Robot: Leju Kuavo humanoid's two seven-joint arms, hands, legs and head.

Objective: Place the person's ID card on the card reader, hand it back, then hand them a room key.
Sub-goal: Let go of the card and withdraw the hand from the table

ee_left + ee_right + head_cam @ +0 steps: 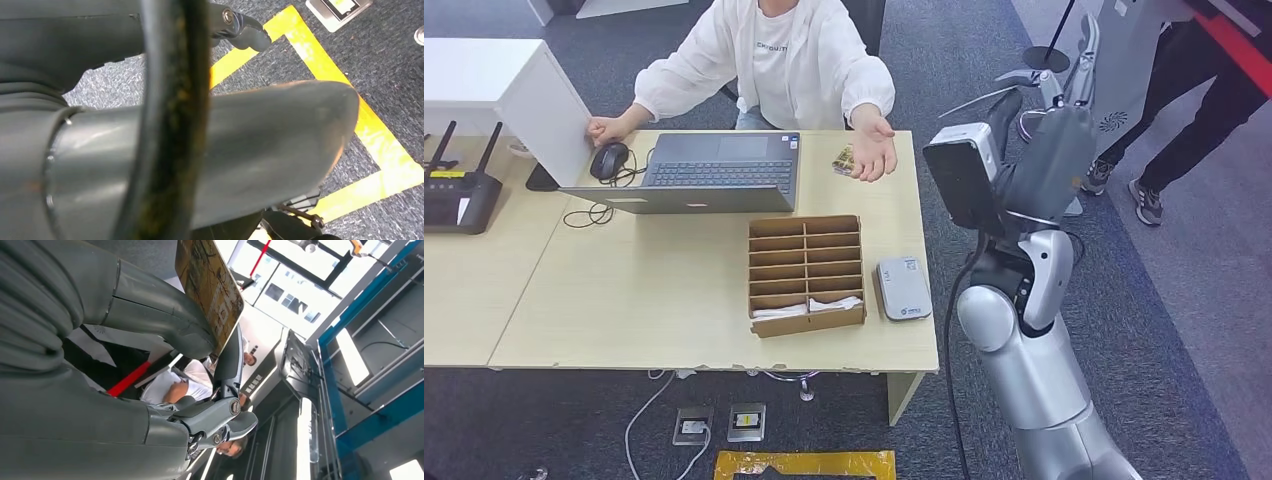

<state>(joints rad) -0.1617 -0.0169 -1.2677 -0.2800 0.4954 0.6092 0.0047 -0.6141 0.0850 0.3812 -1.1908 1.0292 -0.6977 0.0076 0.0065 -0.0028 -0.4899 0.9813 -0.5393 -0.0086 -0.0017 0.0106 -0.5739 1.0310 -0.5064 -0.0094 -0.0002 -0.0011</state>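
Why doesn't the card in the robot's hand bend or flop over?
The card probably is stiff plastic: it stands straight and flat where the right hand pinches it. It looks thin, so likely light. Its glossy face might be slippery, so it could slide out.

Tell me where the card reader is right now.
In the head view, the card reader lies flat on the table near its front right corner, just right of the cardboard organizer.
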